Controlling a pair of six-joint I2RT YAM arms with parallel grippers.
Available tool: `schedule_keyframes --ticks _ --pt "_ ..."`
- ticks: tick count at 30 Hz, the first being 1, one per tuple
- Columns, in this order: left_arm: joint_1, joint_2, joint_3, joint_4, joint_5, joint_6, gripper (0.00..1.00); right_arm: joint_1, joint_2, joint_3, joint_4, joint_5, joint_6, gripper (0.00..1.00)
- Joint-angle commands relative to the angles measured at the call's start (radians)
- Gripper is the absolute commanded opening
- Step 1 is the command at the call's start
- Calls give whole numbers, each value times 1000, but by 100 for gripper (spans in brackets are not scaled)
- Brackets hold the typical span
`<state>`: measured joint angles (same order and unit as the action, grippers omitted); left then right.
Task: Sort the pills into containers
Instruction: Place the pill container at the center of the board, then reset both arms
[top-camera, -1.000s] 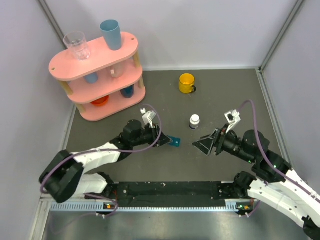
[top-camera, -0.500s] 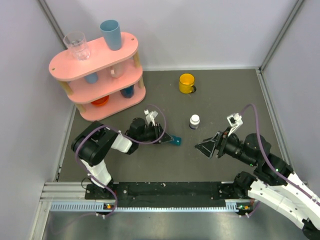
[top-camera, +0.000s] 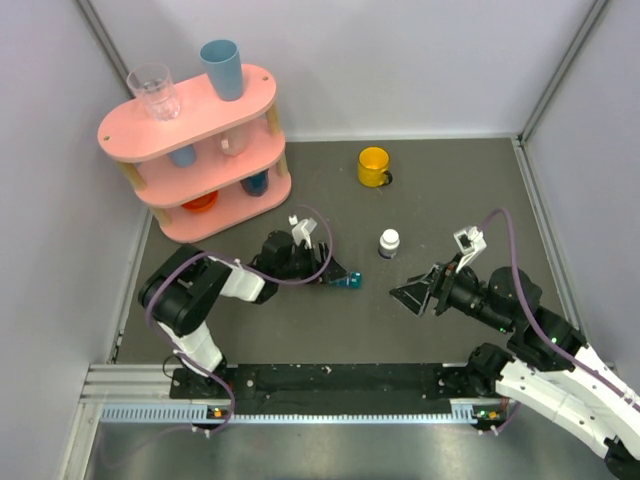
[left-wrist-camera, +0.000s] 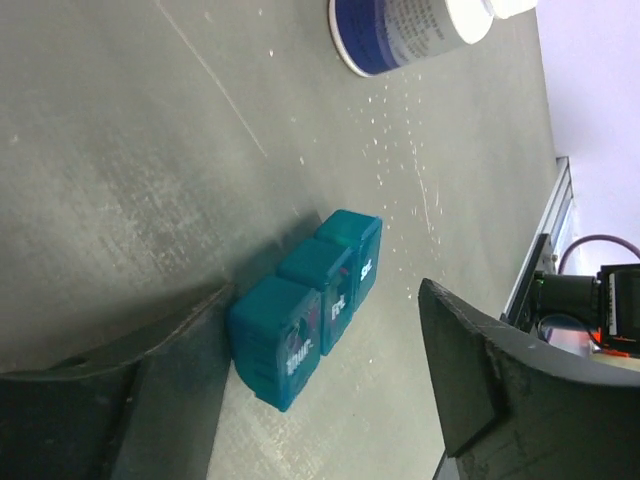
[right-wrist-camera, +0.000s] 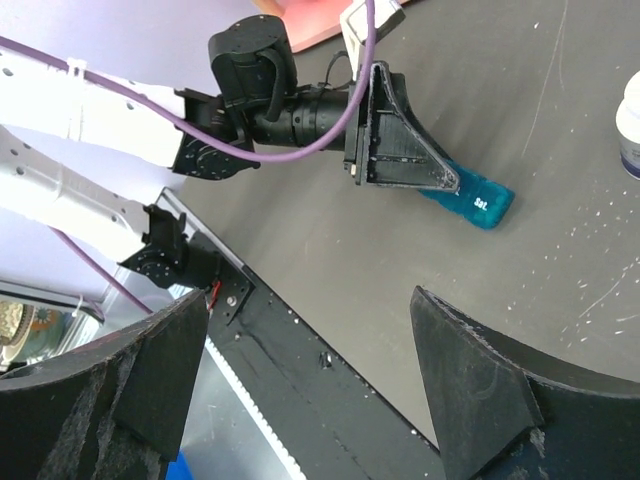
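- Table (top-camera: 450, 190): dark grey, matte; fine scratches and white specks show in the wrist views
- Walls (top-camera: 400, 60): plain pale lilac-grey; close the table in on three sides
- Post (top-camera: 560, 70): grey metal, slanting up from the far right corner; another at far left
- Shelf (top-camera: 190, 125): pink, oval, three tiers; far left corner; cups (top-camera: 220, 68) on each tier
- Rail (top-camera: 330, 412): slotted silver strip along the near edge
- Light: even and soft; shadows faint

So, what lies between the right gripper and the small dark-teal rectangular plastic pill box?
Nothing: bare dark table between right gripper and pill box, top external view.
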<state>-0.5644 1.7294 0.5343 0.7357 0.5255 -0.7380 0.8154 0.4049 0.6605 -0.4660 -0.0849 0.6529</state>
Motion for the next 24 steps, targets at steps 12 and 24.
schedule_keyframes --ticks 12,24 --pt "1 -304 185 -717 -423 178 99 7 12 59 -86 105 -67 83" --pt "1 -757 142 -1009 -723 212 99 7 104 103 -166 333 -82 99"
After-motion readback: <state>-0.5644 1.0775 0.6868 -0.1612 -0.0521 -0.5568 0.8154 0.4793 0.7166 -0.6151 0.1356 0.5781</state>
